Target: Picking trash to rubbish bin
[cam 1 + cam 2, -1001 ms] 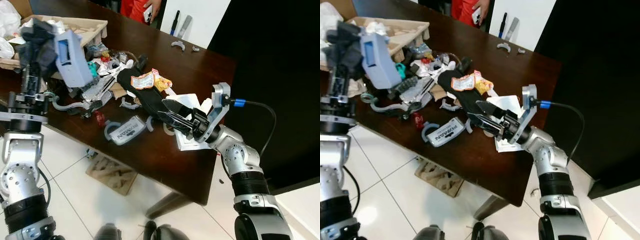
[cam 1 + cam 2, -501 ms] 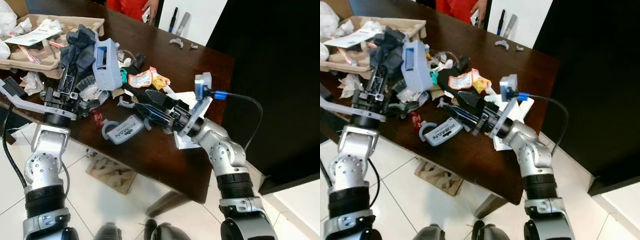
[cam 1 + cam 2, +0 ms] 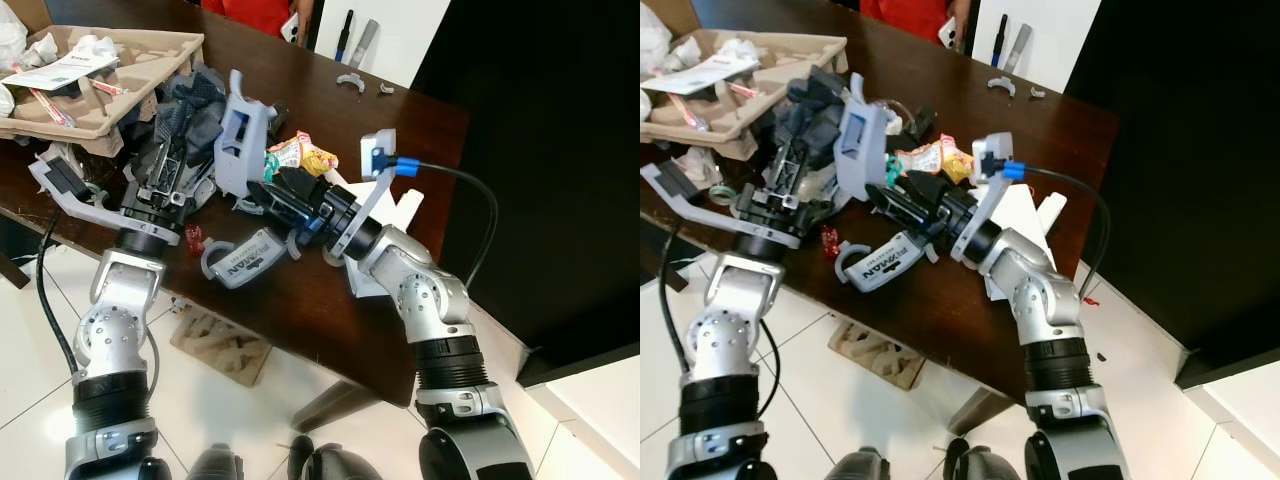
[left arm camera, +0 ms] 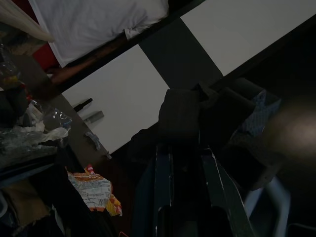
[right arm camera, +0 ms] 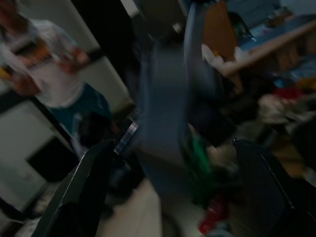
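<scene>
Trash lies in a heap on the dark wooden desk [image 3: 330,300], which runs from the upper left toward the middle of the head views. The left end effector [image 3: 185,130] is raised above this heap in the upper left part of the frame, and its two black fingers are clamped on a dark crumpled piece of cloth [image 3: 195,100]. In the left wrist view the same dark bundle [image 4: 207,111] sits at the tips of the fingers [image 4: 163,187]. A grey-blue plastic part [image 3: 238,150] stands upright just beside this end effector, but I cannot tell if it is held or only leans there.

The right end effector [image 3: 285,195] reaches from the middle of the frame toward the left, high over the pile, with its fingers close to the grey-blue part. The right wrist view is blurred; the fingers [image 5: 84,192] appear well apart there, with the bluish part [image 5: 168,113] between them.

An orange and yellow snack wrapper [image 3: 300,155] lies just behind the right end effector. A grey clamp with dark lettering [image 3: 245,258] lies near the front edge of the desk, and a white sheet of paper [image 3: 400,215] is under the right forearm. A brown cardboard tray [image 3: 110,65] with papers sits in the upper left corner. A person in red [image 3: 262,12] stands at the far edge of the desk.
</scene>
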{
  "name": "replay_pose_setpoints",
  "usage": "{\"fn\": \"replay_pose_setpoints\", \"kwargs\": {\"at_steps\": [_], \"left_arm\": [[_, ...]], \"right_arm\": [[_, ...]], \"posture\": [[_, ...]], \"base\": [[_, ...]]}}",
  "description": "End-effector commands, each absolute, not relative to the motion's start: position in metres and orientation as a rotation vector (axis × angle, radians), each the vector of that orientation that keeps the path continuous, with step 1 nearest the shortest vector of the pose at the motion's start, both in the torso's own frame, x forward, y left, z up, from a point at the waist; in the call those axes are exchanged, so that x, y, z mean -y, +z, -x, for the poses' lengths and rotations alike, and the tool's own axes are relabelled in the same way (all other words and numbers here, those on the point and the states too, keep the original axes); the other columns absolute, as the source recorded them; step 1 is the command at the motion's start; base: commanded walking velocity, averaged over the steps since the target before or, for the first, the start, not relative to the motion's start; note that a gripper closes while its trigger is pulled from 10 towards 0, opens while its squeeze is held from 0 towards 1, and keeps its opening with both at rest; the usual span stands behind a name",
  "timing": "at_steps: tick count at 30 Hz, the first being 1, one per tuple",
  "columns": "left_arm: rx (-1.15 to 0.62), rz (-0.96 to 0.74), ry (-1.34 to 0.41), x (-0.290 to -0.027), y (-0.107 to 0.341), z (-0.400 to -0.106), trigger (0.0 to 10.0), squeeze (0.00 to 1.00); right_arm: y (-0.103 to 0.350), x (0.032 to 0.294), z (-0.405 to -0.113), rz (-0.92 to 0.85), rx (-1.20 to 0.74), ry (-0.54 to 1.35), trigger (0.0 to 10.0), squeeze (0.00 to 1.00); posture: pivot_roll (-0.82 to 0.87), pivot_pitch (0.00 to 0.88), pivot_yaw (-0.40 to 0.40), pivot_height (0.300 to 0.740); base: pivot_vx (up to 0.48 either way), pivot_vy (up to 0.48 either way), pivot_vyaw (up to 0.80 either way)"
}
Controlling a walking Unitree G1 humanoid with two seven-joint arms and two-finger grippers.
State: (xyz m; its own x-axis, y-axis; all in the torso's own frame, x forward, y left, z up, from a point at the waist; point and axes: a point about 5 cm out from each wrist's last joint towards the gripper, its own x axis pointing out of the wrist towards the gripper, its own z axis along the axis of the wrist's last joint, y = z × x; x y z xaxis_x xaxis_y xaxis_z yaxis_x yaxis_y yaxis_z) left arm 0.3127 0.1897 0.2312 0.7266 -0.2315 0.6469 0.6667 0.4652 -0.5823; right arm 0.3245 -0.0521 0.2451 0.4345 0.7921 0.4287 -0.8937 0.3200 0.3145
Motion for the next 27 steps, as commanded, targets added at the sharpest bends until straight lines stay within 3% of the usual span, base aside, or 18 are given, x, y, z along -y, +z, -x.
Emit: {"fn": "replay_pose_setpoints", "kwargs": {"at_steps": [1,12,16,27], "left_arm": [[0.523,0.929,-0.603,-0.184,0.229,-0.310,10.0,0.00],[0.526,0.922,-0.604,-0.183,0.228,-0.310,10.0,0.00],[0.526,0.922,-0.598,-0.182,0.227,-0.309,10.0,0.00],[0.533,0.909,-0.597,-0.184,0.228,-0.308,10.0,0.00]], "right_arm": [[0.253,0.055,-0.320,-0.604,0.235,1.146,10.0,0.00],[0.257,0.052,-0.313,-0.588,0.224,1.224,10.0,0.00],[0.225,0.030,-0.312,-0.321,0.078,1.176,10.0,0.00],[0.218,0.036,-0.316,-0.290,0.050,1.133,10.0,0.00]], "posture": [[0.17,0.201,-0.129,0.740],[0.17,0.200,-0.131,0.740],[0.17,0.202,-0.130,0.740],[0.17,0.205,-0.130,0.740]], "base": [[0.000,0.000,0.00],[0.000,0.000,0.00],[0.000,0.000,0.00],[0.000,0.000,0.00]]}}
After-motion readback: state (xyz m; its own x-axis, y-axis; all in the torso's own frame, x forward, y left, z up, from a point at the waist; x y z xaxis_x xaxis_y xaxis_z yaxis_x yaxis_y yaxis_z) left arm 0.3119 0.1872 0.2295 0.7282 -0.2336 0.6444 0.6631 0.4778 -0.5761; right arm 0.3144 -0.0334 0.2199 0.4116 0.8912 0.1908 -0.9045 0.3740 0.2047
